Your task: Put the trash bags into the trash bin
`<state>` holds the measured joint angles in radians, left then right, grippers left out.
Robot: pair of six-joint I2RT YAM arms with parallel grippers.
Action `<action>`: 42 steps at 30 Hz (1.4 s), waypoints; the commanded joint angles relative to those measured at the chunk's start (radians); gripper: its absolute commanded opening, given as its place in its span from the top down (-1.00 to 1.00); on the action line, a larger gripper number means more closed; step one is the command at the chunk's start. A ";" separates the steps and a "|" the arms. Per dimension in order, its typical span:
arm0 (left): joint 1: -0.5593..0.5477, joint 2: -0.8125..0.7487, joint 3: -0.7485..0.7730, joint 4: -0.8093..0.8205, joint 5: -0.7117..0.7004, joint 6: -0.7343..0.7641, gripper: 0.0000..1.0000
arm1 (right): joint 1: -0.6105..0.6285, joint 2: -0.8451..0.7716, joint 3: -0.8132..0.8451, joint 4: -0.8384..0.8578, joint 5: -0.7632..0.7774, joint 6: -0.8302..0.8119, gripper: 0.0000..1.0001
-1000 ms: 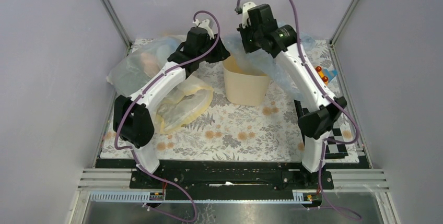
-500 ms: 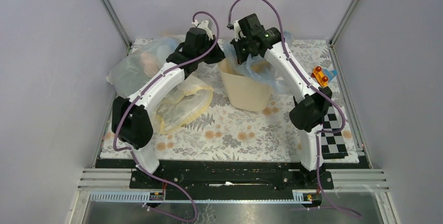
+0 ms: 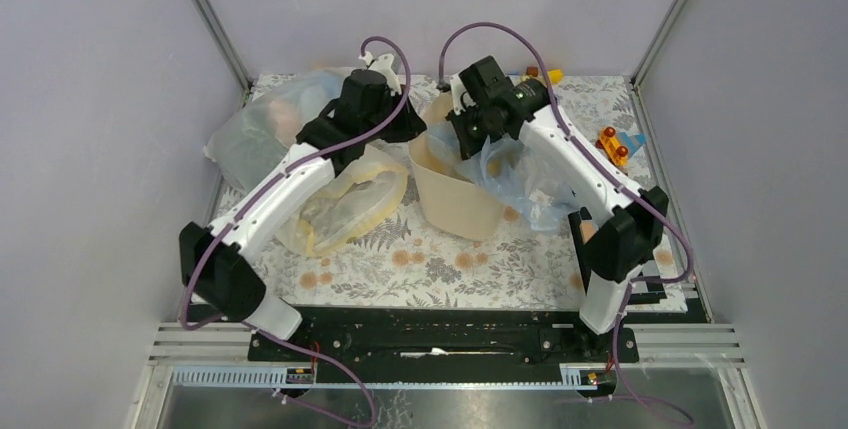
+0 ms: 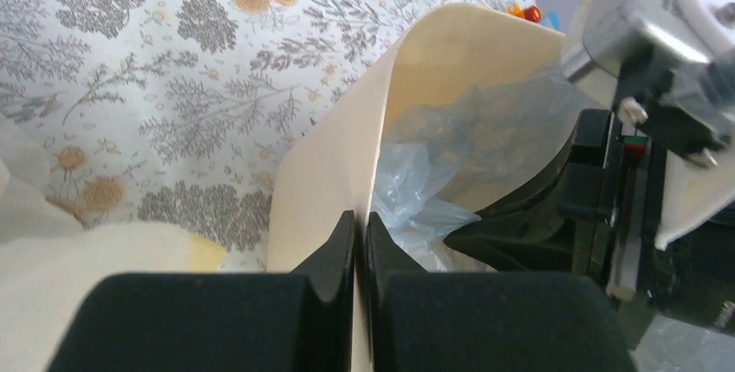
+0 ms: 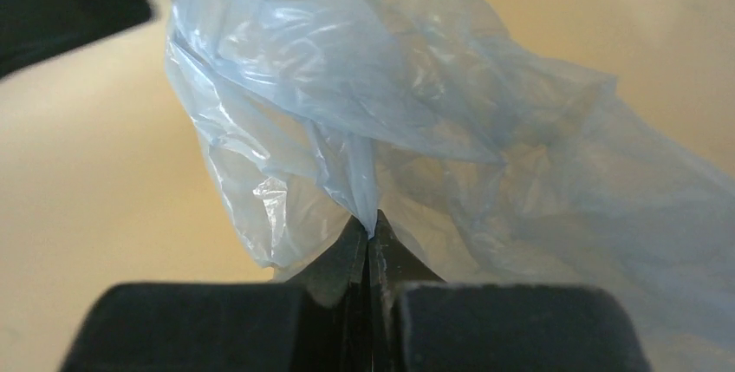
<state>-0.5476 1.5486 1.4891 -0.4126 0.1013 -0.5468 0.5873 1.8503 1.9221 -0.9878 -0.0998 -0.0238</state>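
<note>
Left wrist view: left claw [image 4: 360,223] pinches the trash bin [image 4: 334,155] rim; right claw [image 5: 371,233] grips the trash bag [image 5: 347,103].
Tilted bin may topple (the bag's tail lies outside on the tabletop), spilling the bag.

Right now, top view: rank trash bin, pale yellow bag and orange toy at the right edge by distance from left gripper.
1. trash bin, centre, left rim pinched by the left gripper.
2. pale yellow bag, just left of the bin.
3. orange toy, far right edge.
</note>
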 commanded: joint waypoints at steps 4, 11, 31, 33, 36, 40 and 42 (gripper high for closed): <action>-0.058 -0.209 -0.142 0.069 -0.001 -0.053 1.00 | 0.136 -0.131 -0.132 0.117 -0.037 0.082 1.00; -0.077 -0.304 -0.243 0.085 -0.048 -0.080 0.73 | 0.157 -0.138 -0.151 0.167 -0.060 0.111 0.42; -0.077 -0.392 -0.275 0.052 -0.030 -0.042 -0.16 | 0.155 -0.382 -0.027 0.151 0.002 0.087 -0.79; -0.077 -0.417 -0.268 0.041 -0.030 -0.035 -0.27 | 0.155 -0.419 -0.034 0.146 0.064 0.077 -0.81; -0.078 -0.458 -0.261 0.031 -0.025 -0.031 -0.44 | 0.155 -0.494 -0.074 0.152 0.152 0.081 -0.83; -0.079 -0.494 -0.242 0.024 0.015 -0.032 -0.55 | 0.156 -0.646 -0.184 0.207 0.220 0.117 -0.84; -0.087 -0.491 -0.222 0.030 0.055 -0.022 -0.54 | 0.155 -0.717 -0.237 0.234 0.264 0.134 -0.83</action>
<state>-0.6247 1.0763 1.2068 -0.4107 0.0856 -0.5926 0.7433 1.2682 1.7527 -0.8162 0.0433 0.0799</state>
